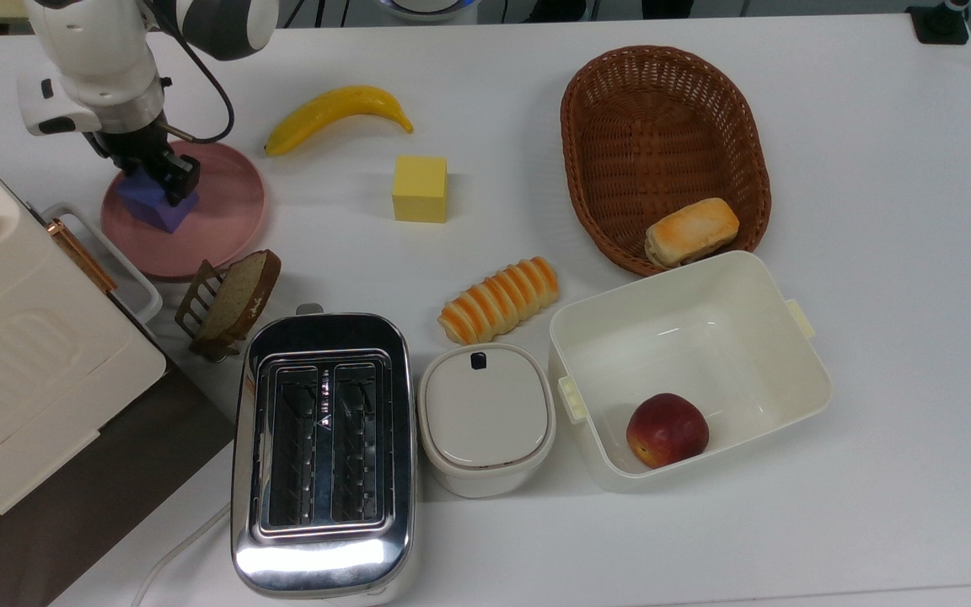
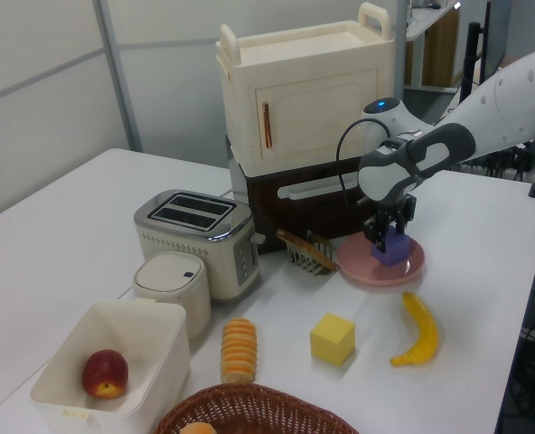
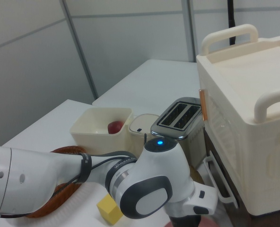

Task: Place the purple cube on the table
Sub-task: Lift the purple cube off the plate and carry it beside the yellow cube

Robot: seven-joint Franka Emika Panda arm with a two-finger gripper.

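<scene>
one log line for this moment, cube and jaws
phase: grasp | gripper: jaws around purple cube | cube: on pink plate | table: not yet reached

You see pale grey wall panels (image 3: 107, 52) with metal seams behind the table, under even indoor light.
</scene>
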